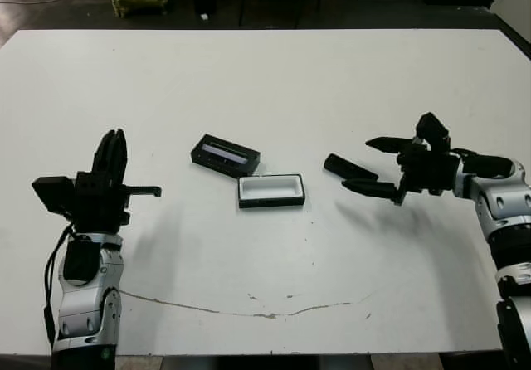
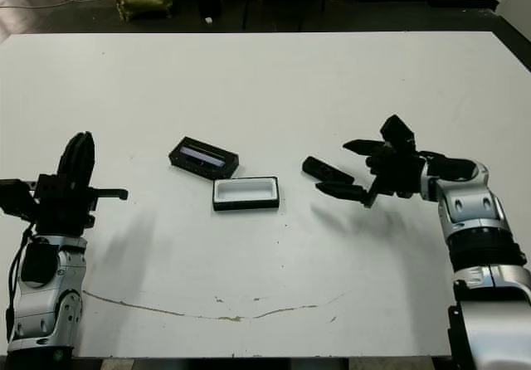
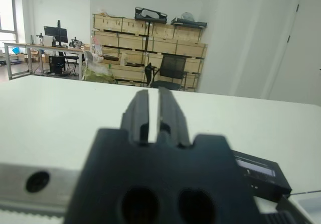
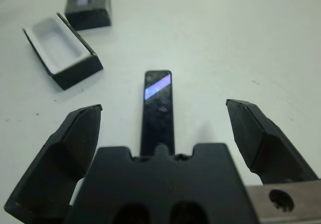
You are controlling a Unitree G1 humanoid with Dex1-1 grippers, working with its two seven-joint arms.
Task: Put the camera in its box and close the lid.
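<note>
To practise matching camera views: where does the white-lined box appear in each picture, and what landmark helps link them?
Left eye view: box at table centre.
Right eye view: left of centre.
Left wrist view: only a sliver at the lower right corner.
Right wrist view: upper left, open and empty.
Shared landmark: the lid, lying right beside the box in every view.

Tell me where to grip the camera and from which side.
Grip the camera across its narrow width, near the middle, coming down from above. It lies flat and slim on the table, already lined up between the right gripper's open fingers.
</note>
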